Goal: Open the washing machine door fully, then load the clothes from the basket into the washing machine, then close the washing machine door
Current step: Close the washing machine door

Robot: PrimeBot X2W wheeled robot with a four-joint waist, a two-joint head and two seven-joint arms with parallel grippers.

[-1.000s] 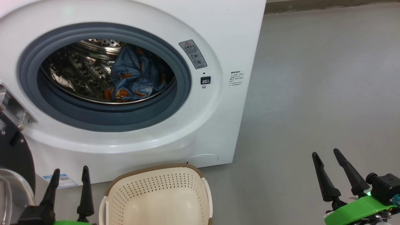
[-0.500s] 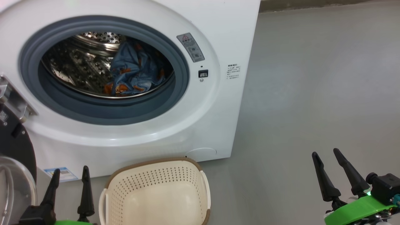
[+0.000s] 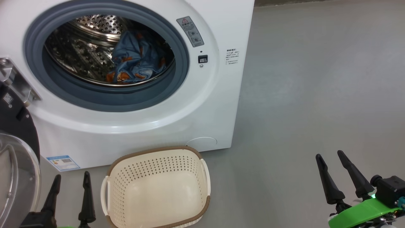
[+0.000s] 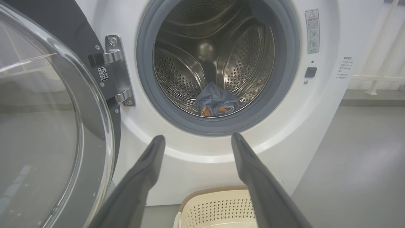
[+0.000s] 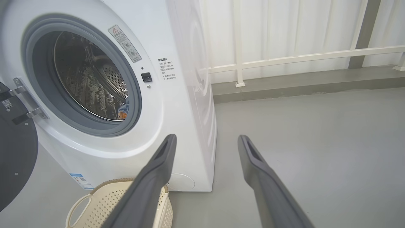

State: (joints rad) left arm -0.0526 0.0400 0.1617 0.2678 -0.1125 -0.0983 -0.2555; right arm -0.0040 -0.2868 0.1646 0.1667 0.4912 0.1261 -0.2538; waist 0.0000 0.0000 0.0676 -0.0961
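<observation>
Grey smooth floor [image 3: 316, 95] spreads out before a white railing. The left gripper [image 3: 71, 174] hangs with its fingers spread and nothing between them, just left of the basket [image 3: 152, 151]. The right gripper [image 3: 329, 154], likewise spread and holding nothing, is well apart to the right. The basket shows its bare cream bottom and stands just in front of the washing machine [image 3: 221, 25]. The washing machine door [image 3: 22, 126] is swung open at left. The clothes [image 3: 136, 60] lie in the steel drum [image 3: 79, 57].
</observation>
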